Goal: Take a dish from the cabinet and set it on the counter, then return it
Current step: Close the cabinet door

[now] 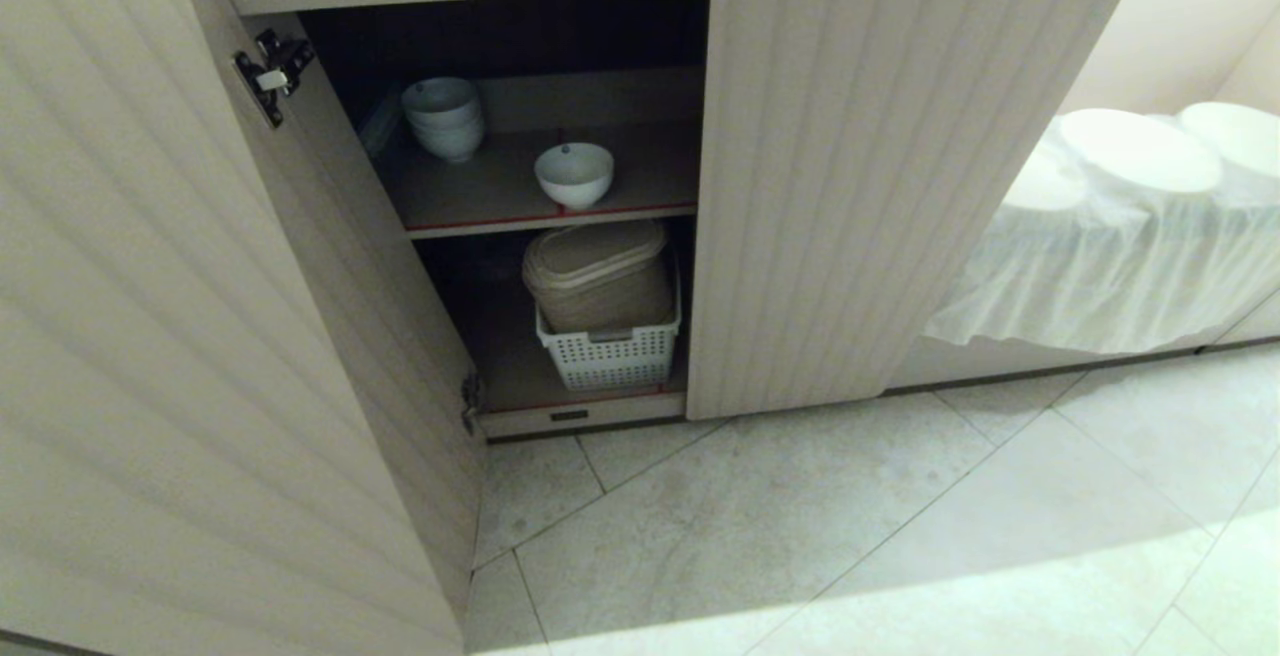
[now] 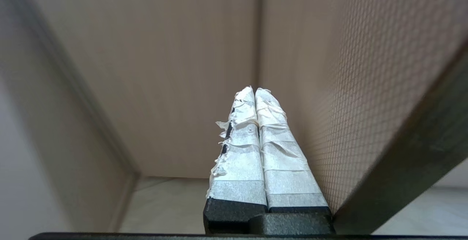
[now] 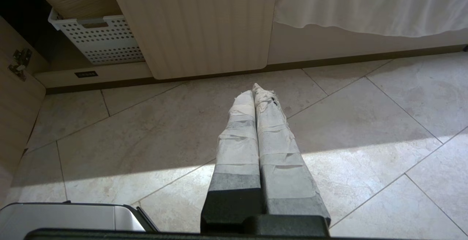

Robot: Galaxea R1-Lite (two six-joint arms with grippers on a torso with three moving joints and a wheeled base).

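The dish [image 1: 574, 174], a small white bowl, stands upright at the front of the upper shelf inside the cabinet [image 1: 860, 186]. The cabinet's left door [image 1: 180, 336] hangs wide open and its right door is shut. Neither arm shows in the head view. My left gripper [image 2: 254, 89] is shut on nothing, its taped fingers [image 2: 241, 152] pointing at plain beige panels close in front. My right gripper [image 3: 253, 88] is shut and empty, low over the tiled floor [image 3: 347, 123] before the shut door [image 3: 204, 24]. The counter is out of view.
A stack of white bowls [image 1: 444, 116] sits behind the dish on the same shelf. Below, a white perforated basket [image 1: 610, 356] holds a beige lidded container [image 1: 600, 271]. To the right, a niche holds white cloth [image 1: 1120, 256]. A metal hinge [image 1: 272, 71] juts from the open door.
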